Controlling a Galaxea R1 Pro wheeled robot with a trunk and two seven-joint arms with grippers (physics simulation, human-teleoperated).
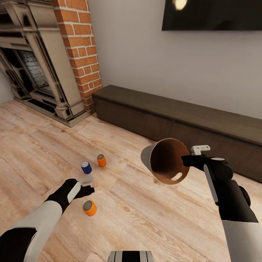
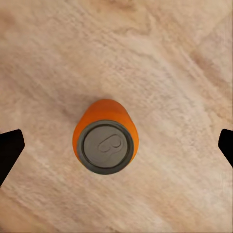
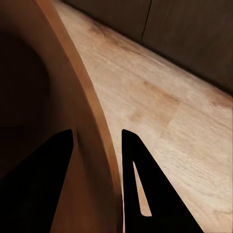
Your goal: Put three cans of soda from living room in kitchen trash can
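Observation:
Three cans of soda stand on the light wood floor of the living room: a dark blue one (image 1: 86, 167), an orange one (image 1: 101, 160) beside it, and a nearer orange one (image 1: 89, 208). My left gripper (image 1: 87, 185) hangs open above the floor by the near orange can. The left wrist view looks straight down on that can (image 2: 105, 138), which lies between the spread fingertips (image 2: 9, 151). My right gripper (image 1: 186, 160) is shut on the rim of the tash can (image 1: 168, 160). The can is held off the floor and tilted, showing its brown inside. The rim (image 3: 99, 126) sits between the right gripper's (image 3: 97, 145) fingers.
A long low dark wood cabinet (image 1: 189, 120) runs along the wall behind the tash can, under a black TV (image 1: 214, 14). The red brick fireplace (image 1: 78, 47) stands at the far left. Open wood floor (image 1: 153, 218) lies between my arms.

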